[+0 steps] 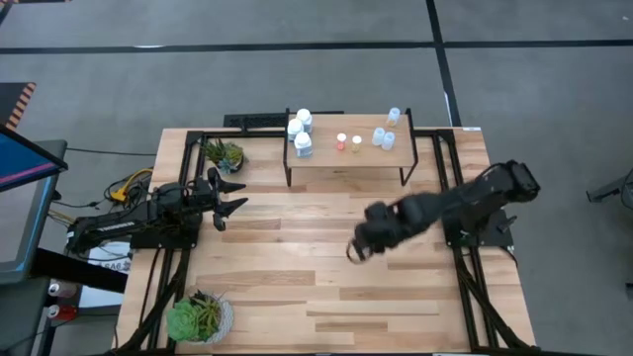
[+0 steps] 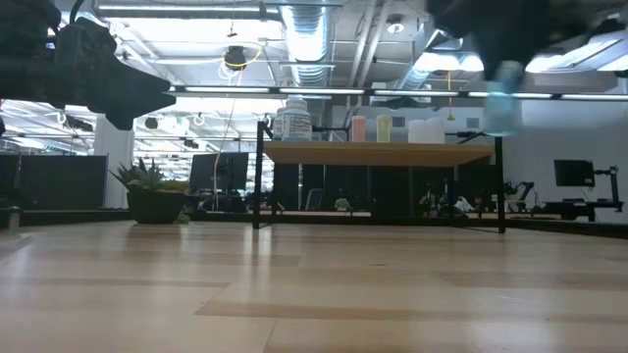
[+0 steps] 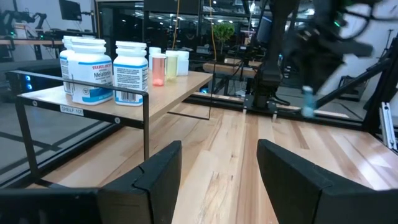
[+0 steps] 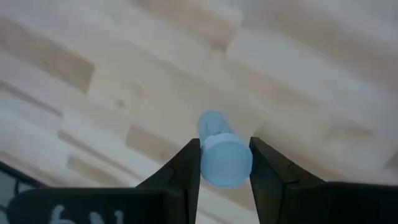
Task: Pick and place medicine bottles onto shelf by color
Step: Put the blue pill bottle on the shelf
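The shelf (image 1: 346,158) stands at the table's far middle. On it stand three white bottles (image 1: 300,133) at its left end, two small orange-toned bottles (image 1: 348,142) in the middle and pale-blue bottles (image 1: 386,133) at its right end. My right gripper (image 1: 354,250) is over the table's middle, right of centre, shut on a pale-blue bottle (image 4: 224,155), which also shows in the low view (image 2: 502,108). My left gripper (image 3: 217,180) is open and empty at the table's left (image 1: 226,198), pointing right across the table. My right gripper pinches the pale-blue bottle's upper end (image 4: 227,168) between its two fingers (image 4: 186,168). The fingers point down from above. The bottle hangs upright below them, its lower end (image 4: 211,121) clear of the table.
A small potted plant (image 1: 224,153) stands left of the shelf, and a larger one (image 1: 198,316) at the table's near left corner. Bare planks (image 1: 297,277) lie between the shelf and the near edge.
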Robot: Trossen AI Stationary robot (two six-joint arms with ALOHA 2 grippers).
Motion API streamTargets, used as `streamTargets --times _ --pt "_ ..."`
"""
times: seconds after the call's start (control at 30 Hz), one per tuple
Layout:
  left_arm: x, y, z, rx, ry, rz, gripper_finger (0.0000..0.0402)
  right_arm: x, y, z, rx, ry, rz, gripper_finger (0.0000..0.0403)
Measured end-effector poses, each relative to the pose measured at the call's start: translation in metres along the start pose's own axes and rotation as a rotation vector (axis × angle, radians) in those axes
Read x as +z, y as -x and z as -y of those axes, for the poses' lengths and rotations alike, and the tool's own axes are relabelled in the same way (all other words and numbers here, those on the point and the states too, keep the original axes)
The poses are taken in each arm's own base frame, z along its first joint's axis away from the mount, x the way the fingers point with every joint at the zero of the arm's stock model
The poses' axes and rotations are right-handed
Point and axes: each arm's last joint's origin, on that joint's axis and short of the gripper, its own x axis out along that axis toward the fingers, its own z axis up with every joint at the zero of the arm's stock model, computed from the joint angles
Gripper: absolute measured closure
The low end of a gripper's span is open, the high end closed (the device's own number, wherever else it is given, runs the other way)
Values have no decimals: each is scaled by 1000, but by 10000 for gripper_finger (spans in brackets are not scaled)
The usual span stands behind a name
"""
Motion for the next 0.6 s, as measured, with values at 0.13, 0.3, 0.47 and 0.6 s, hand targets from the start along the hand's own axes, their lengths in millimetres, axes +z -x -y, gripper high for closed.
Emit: streamTargets --times 0.13,0.3,0.47,0.6 --pt "0 0 0 0 0 0 205 39 24 2 -35 5 60 284" --pt "0 0 0 0 0 0 205 93 54 3 -94 19 144 284" --pt "0 0 0 0 0 -1 205 150 71 9 -107 20 196 284" --pt "0 0 0 0 0 0 205 186 74 15 -125 25 207 284"
